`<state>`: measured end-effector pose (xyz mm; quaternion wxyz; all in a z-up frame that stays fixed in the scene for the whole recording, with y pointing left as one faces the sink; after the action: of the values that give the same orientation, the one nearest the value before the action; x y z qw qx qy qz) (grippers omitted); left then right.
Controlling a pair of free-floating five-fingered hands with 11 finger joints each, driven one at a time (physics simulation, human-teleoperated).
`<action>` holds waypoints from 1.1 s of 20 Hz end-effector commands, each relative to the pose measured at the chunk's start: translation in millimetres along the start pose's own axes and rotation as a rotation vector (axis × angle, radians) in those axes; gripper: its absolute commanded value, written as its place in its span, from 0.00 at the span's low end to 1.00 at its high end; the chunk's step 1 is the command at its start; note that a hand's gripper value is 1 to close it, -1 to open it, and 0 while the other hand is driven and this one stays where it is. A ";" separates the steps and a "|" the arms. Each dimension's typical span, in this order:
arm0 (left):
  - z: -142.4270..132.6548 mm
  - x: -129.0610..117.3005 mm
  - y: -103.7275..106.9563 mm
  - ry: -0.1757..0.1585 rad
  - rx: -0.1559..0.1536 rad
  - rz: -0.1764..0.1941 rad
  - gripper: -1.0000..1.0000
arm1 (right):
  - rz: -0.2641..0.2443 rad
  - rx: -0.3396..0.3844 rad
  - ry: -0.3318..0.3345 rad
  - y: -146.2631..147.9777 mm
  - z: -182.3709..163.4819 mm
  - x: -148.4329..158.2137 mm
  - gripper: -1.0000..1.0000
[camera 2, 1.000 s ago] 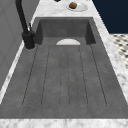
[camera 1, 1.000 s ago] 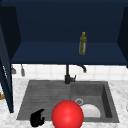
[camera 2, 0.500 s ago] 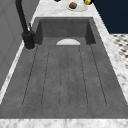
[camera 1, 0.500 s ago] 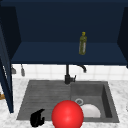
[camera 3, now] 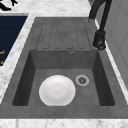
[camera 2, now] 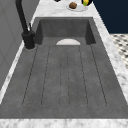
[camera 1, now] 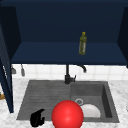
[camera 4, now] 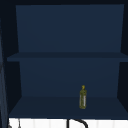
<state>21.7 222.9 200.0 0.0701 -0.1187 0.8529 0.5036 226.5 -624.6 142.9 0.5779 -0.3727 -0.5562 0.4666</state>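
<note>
You had the grey sink set in a marble counter: drainboard on the left, basin on the right. A white plate lay flat on the basin floor, just beside the drain (apart, not touching). On the cabinet's lower shelf an olive bottle stood upright.

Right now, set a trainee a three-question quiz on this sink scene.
1. True or false: the white plate lies in the sink basin.
2. Where does the olive bottle stand? A) on the drainboard B) on the lower cabinet shelf C) in the basin
3. Fill in: in the front view the left hand is beside a red ___.

Key: 1 true; 2 B; 3 ball.
</note>
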 end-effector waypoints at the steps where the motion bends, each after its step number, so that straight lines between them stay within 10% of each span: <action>1: 0.0 0.0 0.0 0.000 0.000 0.000 0.50 | 0.008 0.002 -0.078 2.2 -20.1 -7.7 1.00; 12: 0.0 0.0 0.0 0.000 0.000 0.000 0.50 | 0.008 -0.069 -0.188 52.9 -52.1 -63.2 1.00; 22: 0.0 0.0 0.0 0.000 0.000 0.000 0.50 | -0.105 -0.041 -0.342 37.7 -49.4 -75.2 1.00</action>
<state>21.7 222.9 200.0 0.0701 -0.1187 0.8529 0.5036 269.6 -675.6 84.7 0.5049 -0.2934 -0.6671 0.4626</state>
